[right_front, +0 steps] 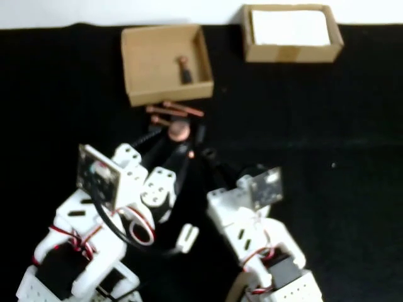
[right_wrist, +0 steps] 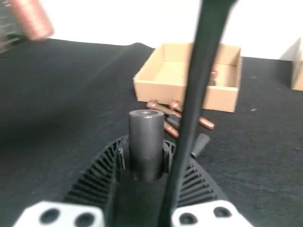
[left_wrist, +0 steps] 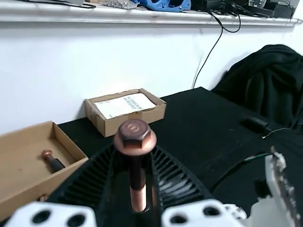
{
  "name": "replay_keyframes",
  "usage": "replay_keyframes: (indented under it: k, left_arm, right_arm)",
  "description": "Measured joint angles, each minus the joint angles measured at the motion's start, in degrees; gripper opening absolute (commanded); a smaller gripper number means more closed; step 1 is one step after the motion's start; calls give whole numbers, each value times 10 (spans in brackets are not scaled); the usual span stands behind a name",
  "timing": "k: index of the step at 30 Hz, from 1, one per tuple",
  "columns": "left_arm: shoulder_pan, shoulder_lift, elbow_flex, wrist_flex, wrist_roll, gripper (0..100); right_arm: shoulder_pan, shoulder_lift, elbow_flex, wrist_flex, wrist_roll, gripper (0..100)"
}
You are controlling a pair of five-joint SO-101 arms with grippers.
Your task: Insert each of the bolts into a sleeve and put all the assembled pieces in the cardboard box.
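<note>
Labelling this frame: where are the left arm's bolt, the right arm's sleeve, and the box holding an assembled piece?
bolt (left_wrist: 135, 136), left wrist view, hex head.
sleeve (right_wrist: 146, 142), right wrist view, side wall.
box (right_front: 169, 93), high view, front wall.

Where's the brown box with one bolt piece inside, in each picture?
High view: the cardboard box is in the upper left-centre.
Left wrist view: it is behind the held bolt, off to one side.
Right wrist view: it is beyond the held sleeve.
Shared landmark: the assembled piece inside it.
</note>
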Motion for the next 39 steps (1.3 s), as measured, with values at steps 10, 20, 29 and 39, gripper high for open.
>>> replay_keyframes:
  k: [10,20,29,39]
  left_arm:
    - [0,114,-1,-54,10,9]
    - [1,126,-1,-54,10,9]
    - [-17,129,-1,-54,10,9]
    - [-46,223,-1,-55,11,9]
  right_arm:
    - [-28,0,0,-56,-17,6]
    - [-28,0,0,-60,-17,6]
    - [-28,0,0,-60,-17,6]
    - [-28,0,0,-60,-17,6]
